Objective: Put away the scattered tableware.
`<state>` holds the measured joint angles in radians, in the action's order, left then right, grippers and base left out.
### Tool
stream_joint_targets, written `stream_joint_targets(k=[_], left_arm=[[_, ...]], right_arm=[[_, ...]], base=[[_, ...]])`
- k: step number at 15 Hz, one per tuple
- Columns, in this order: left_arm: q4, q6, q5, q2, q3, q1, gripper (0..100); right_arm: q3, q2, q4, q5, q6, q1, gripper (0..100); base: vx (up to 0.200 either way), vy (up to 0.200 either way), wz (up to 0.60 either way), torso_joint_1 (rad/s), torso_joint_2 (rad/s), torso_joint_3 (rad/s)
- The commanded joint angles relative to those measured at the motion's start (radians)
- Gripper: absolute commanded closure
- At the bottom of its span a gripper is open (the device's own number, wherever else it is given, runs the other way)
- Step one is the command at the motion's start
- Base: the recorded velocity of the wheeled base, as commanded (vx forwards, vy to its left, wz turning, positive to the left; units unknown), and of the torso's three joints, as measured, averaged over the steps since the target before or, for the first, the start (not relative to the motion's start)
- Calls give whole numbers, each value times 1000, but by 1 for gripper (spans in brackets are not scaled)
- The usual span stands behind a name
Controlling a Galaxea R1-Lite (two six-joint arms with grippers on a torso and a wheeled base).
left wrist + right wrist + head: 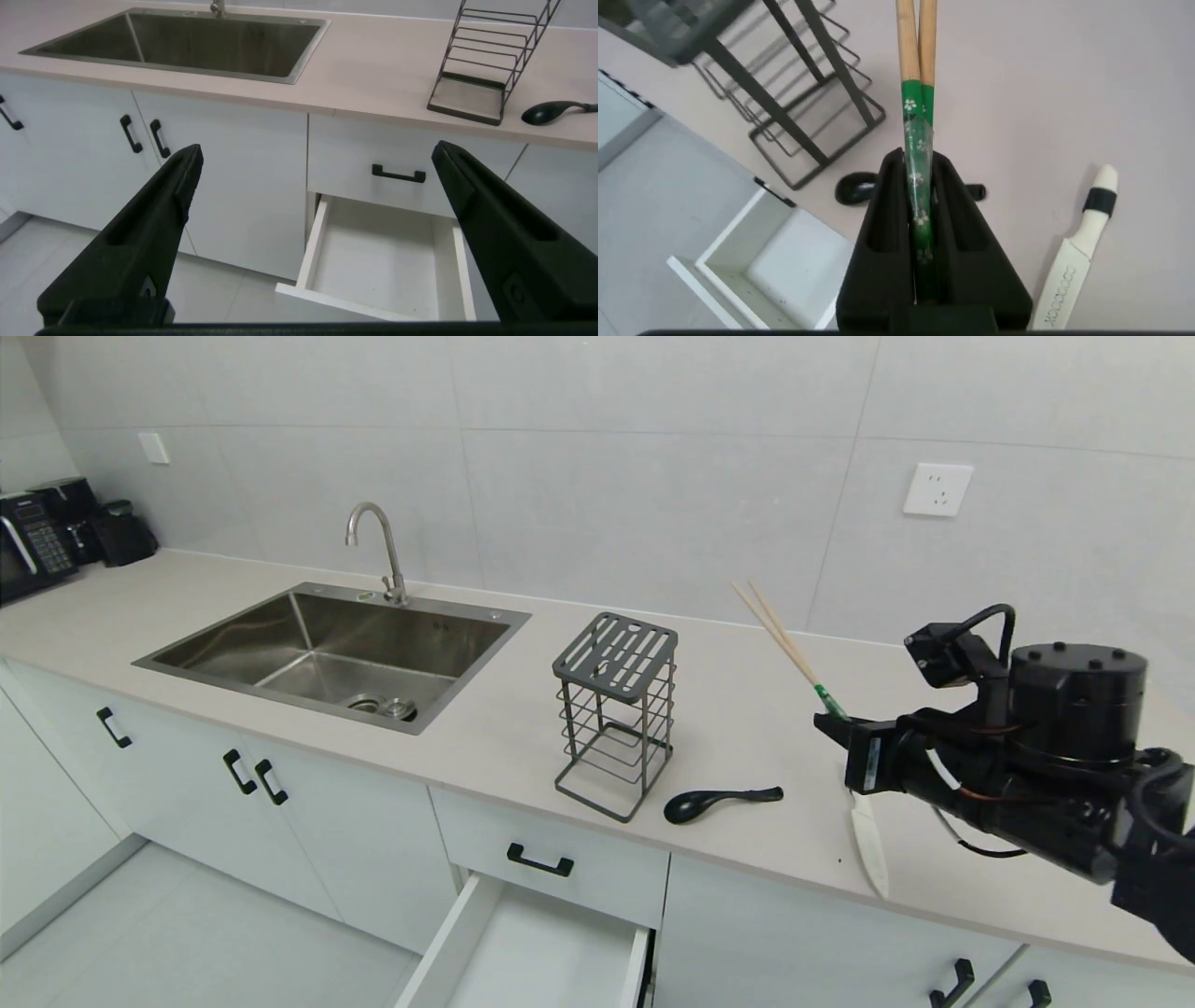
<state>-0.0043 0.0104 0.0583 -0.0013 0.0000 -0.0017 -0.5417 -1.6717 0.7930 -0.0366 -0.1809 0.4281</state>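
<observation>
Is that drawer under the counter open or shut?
Open. The drawer is pulled out from under the counter, and its white inside shows.

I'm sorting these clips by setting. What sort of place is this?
Most likely a home-style kitchen: a steel sink with a faucet set into a long countertop, white cabinets and an open drawer below.

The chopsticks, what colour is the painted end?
Green with tiny white flowers on the chopsticks, plain wood beyond. The right wrist view shows it best.
</observation>
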Motion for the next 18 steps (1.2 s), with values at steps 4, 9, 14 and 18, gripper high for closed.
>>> stream_joint_targets(k=[4, 9, 14, 18], left_arm=[[0, 0, 0, 1, 0, 0, 0], [0, 0, 0, 1, 0, 0, 0], [0, 0, 0, 1, 0, 0, 0], [0, 0, 0, 1, 0, 0, 0]], right_arm=[[28, 253, -11, 84, 20, 100, 100], [20, 199, -15, 150, 58, 270, 100], [-20, 18, -18, 172, 101, 362, 100], [-30, -137, -11, 130, 135, 475, 100]], base=[[0, 0, 0, 0, 0, 0], [0, 0, 0, 0, 0, 0], [0, 0, 0, 0, 0, 0], [0, 0, 0, 0, 0, 0]])
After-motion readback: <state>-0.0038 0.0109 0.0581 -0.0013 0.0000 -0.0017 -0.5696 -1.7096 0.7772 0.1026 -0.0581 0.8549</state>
